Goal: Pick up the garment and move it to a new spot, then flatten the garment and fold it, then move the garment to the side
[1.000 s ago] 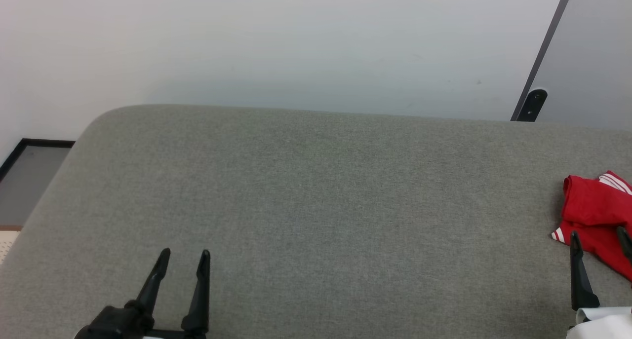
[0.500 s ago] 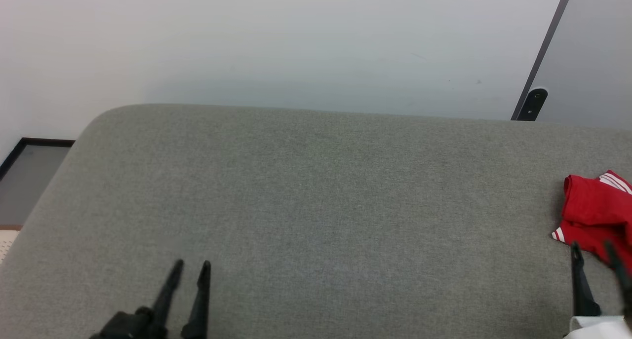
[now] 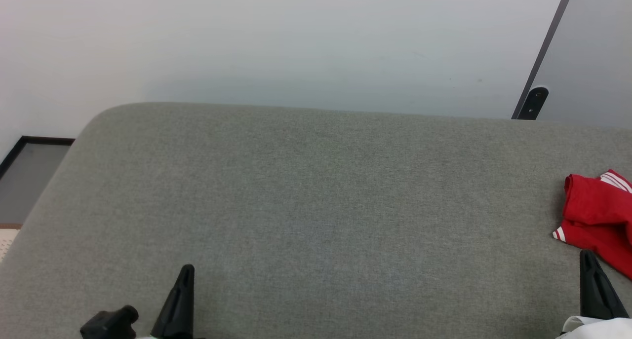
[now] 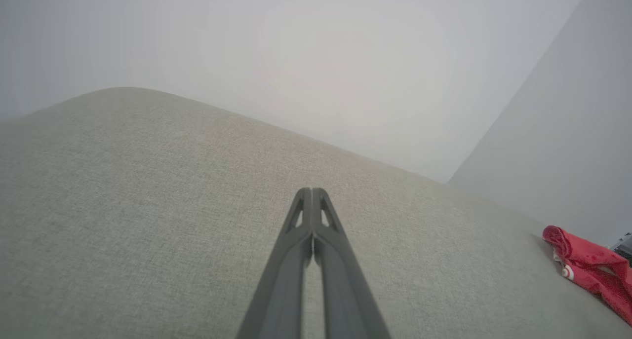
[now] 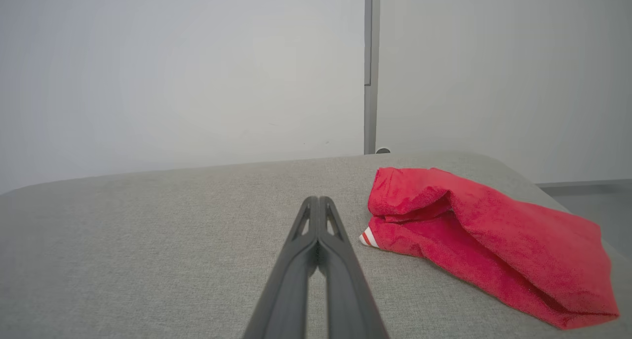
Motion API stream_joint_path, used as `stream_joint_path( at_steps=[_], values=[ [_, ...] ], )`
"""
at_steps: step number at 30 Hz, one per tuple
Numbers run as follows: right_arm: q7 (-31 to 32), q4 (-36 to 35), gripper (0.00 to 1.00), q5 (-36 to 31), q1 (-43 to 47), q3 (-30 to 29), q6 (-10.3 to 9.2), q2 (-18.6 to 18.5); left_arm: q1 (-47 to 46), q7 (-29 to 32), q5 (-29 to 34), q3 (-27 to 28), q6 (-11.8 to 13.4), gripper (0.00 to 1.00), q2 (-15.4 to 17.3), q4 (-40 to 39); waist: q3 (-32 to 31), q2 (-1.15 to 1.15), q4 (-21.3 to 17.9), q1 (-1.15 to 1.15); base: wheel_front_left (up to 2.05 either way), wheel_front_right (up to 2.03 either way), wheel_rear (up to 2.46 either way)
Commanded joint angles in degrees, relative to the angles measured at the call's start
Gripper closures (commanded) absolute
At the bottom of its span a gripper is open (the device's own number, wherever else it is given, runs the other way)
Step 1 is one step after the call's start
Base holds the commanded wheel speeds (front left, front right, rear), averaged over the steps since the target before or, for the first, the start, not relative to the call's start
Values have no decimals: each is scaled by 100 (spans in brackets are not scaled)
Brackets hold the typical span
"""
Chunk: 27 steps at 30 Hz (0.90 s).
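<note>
Grey fabric-topped counter (image 3: 316,191) against a pale wall (image 3: 296,43). Garment (image 3: 595,215) sits at the counter's far right end. It's red, loosely bundled and doubled over itself, with one red-and-white striped cuff poking out at its near-left corner. Not flat, and not a tidy fold either. No lettering visible. Part of it runs off the head view's right edge.

Left pincer (image 3: 186,272): fingers pressed together with nothing between them, held high above the counter's left part, well apart from the garment.

Right pincer (image 3: 587,256): also pressed together and holding nothing, tips just short of the garment's near edge. Right wrist view puts the cloth just to the right of the tips, with no contact.

Step in hand: can't pin it. A bundle at the side with both pincers closed and empty fits two stages:
- the garment is waiting at the right end to be lifted to a new spot
- the garment is already set aside after folding, with a sloppy result

Frames don't separate them.

Whichever it is, neither pincer can take cloth as it stands, since closed tips would have to spread first. If a lift is due, the right pincer is the near one. The cloth looks soft and layered, so a pinch risks catching only the top layer and the bundle unrolling.
</note>
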Motion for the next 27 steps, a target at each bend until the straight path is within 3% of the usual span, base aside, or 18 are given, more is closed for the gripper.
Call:
stream_joint_path(
  at_steps=[1, 27],
  values=[
    [45, -69, 100, 301, -173, 14, -1, -18, -175, 40, -245, 40, -4, 100, 21, -51, 2, 0, 1, 0, 0, 0, 0],
    [600, 93, 100, 2949, -385, 192, -2, 87, -516, 571, -2461, 218, -15, 100, -84, 217, 48, 0, 11, 0, 0, 0, 0]
  ],
)
